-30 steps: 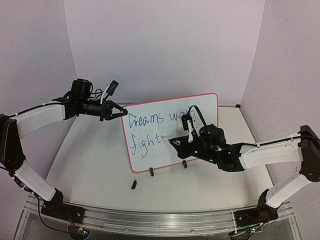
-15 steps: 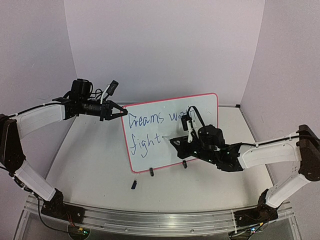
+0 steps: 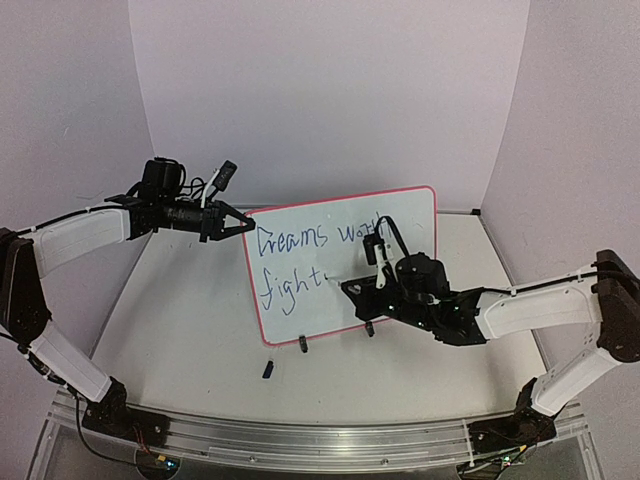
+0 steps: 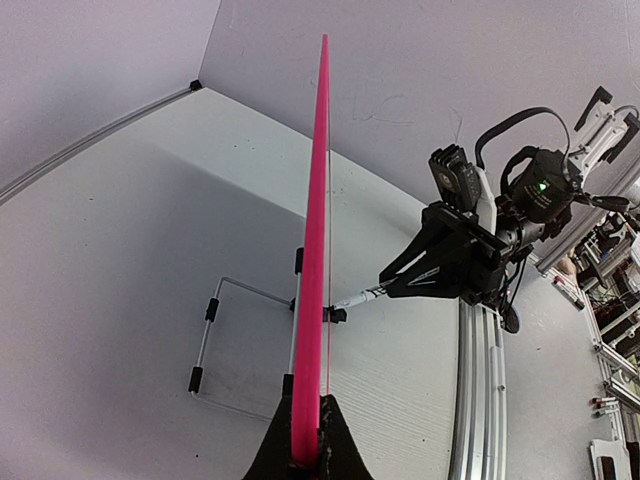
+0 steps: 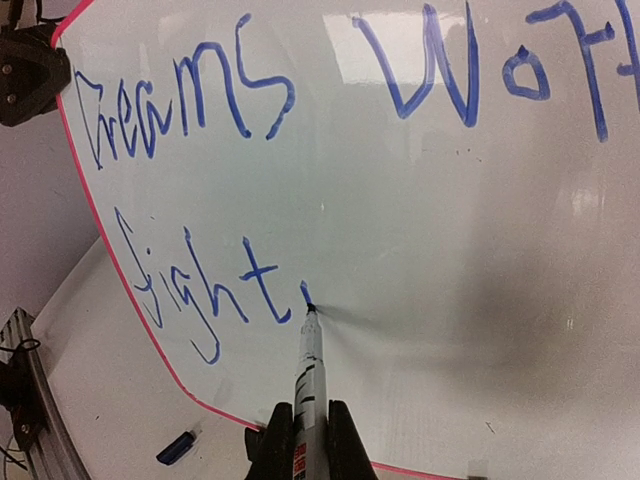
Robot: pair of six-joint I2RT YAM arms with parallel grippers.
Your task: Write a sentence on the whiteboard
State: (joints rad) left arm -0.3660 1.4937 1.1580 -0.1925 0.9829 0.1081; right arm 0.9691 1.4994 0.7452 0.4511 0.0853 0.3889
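The whiteboard stands upright mid-table, red-pink rim, with blue writing "Dreams wort" above "fight". My left gripper is shut on its top left corner; in the left wrist view the pink edge runs up from between the fingers. My right gripper is shut on a white marker. Its tip touches the board just right of "fight", at a short new blue stroke. The marker also shows in the left wrist view.
A blue marker cap lies on the table in front of the board, also in the right wrist view. Two black clip feet and a wire stand hold the board up. Walls close in on three sides.
The right gripper has shifted slightly right and down along the board with the marker. A short stroke has appeared after "fight". The left arm has not moved.
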